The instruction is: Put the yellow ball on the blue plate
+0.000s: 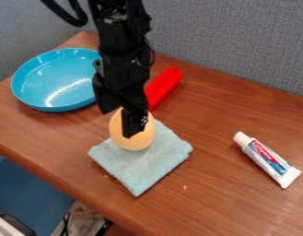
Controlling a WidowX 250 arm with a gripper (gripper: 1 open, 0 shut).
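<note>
Ball position: yellow ball [133, 135] sits on the pale blue-green cloth [144, 158], near the table's front edge.
Gripper relation: gripper [129, 118] points straight down directly over the ball, one finger running down its front face.
Jaws: spread wide around the ball's top, not yet pinching it, by my reading.
Ball axis: egg-shaped, apparently upright.
Target direction: blue plate [55, 80] lies up-left, well apart.
Obstacle: red block [165, 85] just behind the arm.
</note>
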